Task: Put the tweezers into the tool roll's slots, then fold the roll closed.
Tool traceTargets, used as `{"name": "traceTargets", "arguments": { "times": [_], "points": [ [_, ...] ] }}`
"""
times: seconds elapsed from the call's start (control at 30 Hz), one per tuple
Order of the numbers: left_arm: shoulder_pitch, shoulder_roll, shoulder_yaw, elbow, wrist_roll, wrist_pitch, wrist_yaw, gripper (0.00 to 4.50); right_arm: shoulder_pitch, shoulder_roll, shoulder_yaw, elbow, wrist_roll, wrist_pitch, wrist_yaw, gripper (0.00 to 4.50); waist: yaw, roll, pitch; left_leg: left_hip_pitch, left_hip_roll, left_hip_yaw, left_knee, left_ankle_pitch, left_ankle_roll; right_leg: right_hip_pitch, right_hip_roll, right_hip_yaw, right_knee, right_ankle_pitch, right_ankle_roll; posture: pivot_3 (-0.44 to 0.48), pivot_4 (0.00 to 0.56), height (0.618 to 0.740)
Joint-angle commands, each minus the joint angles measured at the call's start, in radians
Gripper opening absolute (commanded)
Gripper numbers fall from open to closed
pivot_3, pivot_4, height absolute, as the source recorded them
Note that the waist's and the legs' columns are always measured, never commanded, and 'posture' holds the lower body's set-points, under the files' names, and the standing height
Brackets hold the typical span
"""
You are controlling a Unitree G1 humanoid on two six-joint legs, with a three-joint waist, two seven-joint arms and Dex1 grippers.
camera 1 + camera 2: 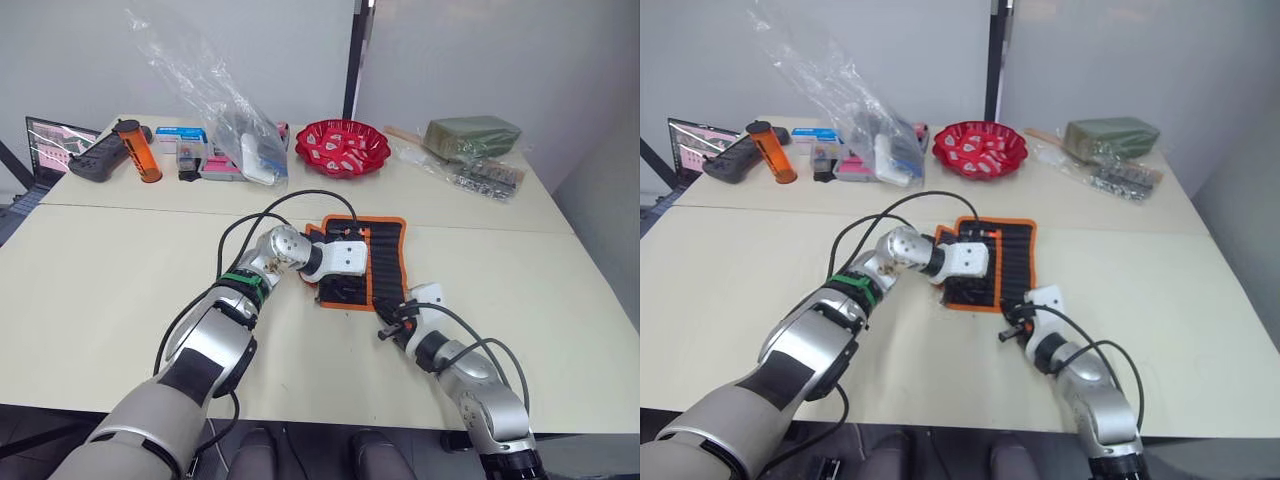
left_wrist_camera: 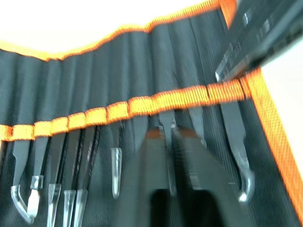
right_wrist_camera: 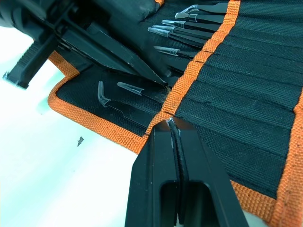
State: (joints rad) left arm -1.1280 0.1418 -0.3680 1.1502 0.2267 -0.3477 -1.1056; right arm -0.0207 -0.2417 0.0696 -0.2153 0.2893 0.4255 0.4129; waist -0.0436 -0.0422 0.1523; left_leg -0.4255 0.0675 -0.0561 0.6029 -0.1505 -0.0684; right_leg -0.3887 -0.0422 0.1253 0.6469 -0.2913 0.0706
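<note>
The roll (image 1: 375, 255) is spread flat on the table (image 1: 120, 270) so its slots (image 2: 142, 71) lie exposed, tweezers (image 2: 116, 177) seated beside the clenched left gripper (image 2: 165, 135), the right gripper (image 3: 171, 124) pressed shut at the orange band.

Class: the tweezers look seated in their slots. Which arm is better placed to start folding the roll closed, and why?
Probably the right. The right gripper sits shut at the tool roll's orange near edge, while the left gripper rests shut over the tweezers mid-roll.

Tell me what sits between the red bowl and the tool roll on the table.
Bare tabletop, crossed by the seam between the two tables; the left eye view shows nothing resting between the red bowl and the tool roll.
</note>
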Motion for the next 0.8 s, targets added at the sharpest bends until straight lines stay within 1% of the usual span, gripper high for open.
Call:
{"name": "traceTargets", "arguments": {
  "times": [0.03,0.13,0.23,0.3,0.33,0.37,0.43,0.53,0.57,0.63,0.67,0.7,0.73,0.8],
  "points": [
    [0.003,0.033,0.057,-0.115,-0.069,0.072,-0.068,1.92,0.040,0.006,0.032,0.038,-0.002,0.036,0.014,0.00,-0.006,0.000,0.000,0.000,0.000,0.000,-0.001,0.000,0.000,0.000,0.000,0.000,0.000,0.000,0.000,0.000,0.150,0.729],
    [0.066,0.096,0.100,-0.302,-0.141,0.215,-0.152,2.96,0.040,0.005,0.019,0.030,0.004,0.013,0.025,0.00,-0.014,0.001,0.000,0.001,0.000,0.000,-0.003,0.000,0.000,0.000,0.000,0.000,0.001,0.000,0.000,0.000,0.150,0.729],
    [0.138,0.179,0.147,-0.498,-0.200,0.365,-0.176,3.94,0.033,-0.016,0.004,0.003,0.013,0.007,0.050,0.00,-0.017,0.001,0.000,0.001,0.000,0.000,-0.004,0.000,0.000,0.000,0.000,0.000,0.001,0.000,0.000,0.000,0.150,0.729],
    [0.186,0.237,0.195,-0.610,-0.246,0.463,-0.170,4.44,0.017,-0.036,-0.024,-0.021,0.016,-0.004,0.055,0.00,-0.016,0.001,0.000,0.001,0.000,0.000,-0.003,0.000,0.000,0.000,0.000,0.000,0.001,0.000,0.000,0.000,0.150,0.729],
    [0.214,0.262,0.238,-0.670,-0.287,0.525,-0.154,4.44,0.005,-0.046,-0.042,-0.041,0.028,-0.007,0.062,0.00,-0.015,0.002,0.001,0.001,0.000,0.000,-0.003,0.000,0.000,0.000,0.000,0.000,0.001,0.000,0.000,0.000,0.150,0.729],
    [0.266,0.289,0.306,-0.753,-0.342,0.607,-0.122,4.44,-0.017,-0.056,-0.070,-0.071,0.066,0.003,0.080,0.00,-0.015,0.003,0.002,0.001,0.000,0.000,-0.003,0.000,0.000,0.000,0.000,0.000,0.001,0.000,0.000,0.000,0.150,0.729],
    [0.353,0.324,0.385,-0.885,-0.419,0.713,-0.080,4.44,-0.046,-0.071,-0.100,-0.104,0.114,0.022,0.101,0.00,-0.015,0.007,0.005,0.000,0.000,0.000,-0.002,0.000,0.000,-0.001,0.000,0.000,0.001,0.000,0.000,0.000,0.150,0.729],
    [0.501,0.368,0.490,-1.053,-0.496,0.773,-0.015,4.44,-0.117,-0.104,-0.134,-0.094,0.138,0.021,0.126,0.00,-0.018,0.010,0.007,0.001,0.001,0.000,-0.002,0.000,0.000,-0.001,0.000,0.000,0.002,0.000,0.000,0.000,0.150,0.729],
    [0.546,0.374,0.543,-1.104,-0.532,0.801,0.020,4.44,-0.149,-0.120,-0.143,-0.076,0.139,0.019,0.136,0.00,-0.016,0.010,0.007,0.001,0.001,0.000,-0.002,0.000,0.000,-0.001,0.000,0.000,0.002,0.000,0.000,0.000,0.150,0.729],
    [0.601,0.377,0.605,-1.173,-0.581,0.836,0.077,4.50,-0.191,-0.138,-0.155,-0.048,0.141,0.021,0.145,0.55,-0.015,0.010,0.008,0.001,0.001,-0.001,-0.002,0.000,0.000,-0.001,0.000,-0.001,0.002,0.000,0.000,0.000,0.150,0.729],
    [0.676,0.365,0.672,-1.254,-0.625,0.869,0.128,4.50,-0.242,-0.150,-0.143,-0.024,0.149,0.030,0.174,0.83,-0.011,0.010,0.009,0.001,0.001,-0.001,-0.001,0.000,0.000,-0.001,0.000,-0.001,0.002,0.000,0.000,0.000,0.150,0.729],
    [0.739,0.356,0.715,-1.317,-0.653,0.886,0.165,4.50,-0.278,-0.155,-0.127,-0.009,0.155,0.038,0.198,1.18,-0.015,0.011,0.009,0.001,0.001,-0.001,-0.001,0.000,0.000,0.000,0.000,-0.001,0.002,0.000,0.000,0.000,0.150,0.729],
    [0.783,0.351,0.742,-1.364,-0.676,0.903,0.194,4.50,-0.304,-0.160,-0.117,0.002,0.159,0.044,0.217,1.51,-0.015,0.012,0.010,0.001,0.001,0.000,-0.001,0.000,0.000,0.000,0.000,0.000,0.002,0.000,0.000,0.000,0.150,0.729],
    [0.911,0.354,0.795,-1.472,-0.700,0.922,0.235,4.50,-0.357,-0.161,-0.071,0.019,0.173,0.087,0.266,2.17,-0.019,0.012,0.010,0.001,0.001,0.000,-0.001,0.000,0.000,0.000,-0.001,0.000,0.002,0.000,0.000,0.000,0.150,0.729]
  ]
}}
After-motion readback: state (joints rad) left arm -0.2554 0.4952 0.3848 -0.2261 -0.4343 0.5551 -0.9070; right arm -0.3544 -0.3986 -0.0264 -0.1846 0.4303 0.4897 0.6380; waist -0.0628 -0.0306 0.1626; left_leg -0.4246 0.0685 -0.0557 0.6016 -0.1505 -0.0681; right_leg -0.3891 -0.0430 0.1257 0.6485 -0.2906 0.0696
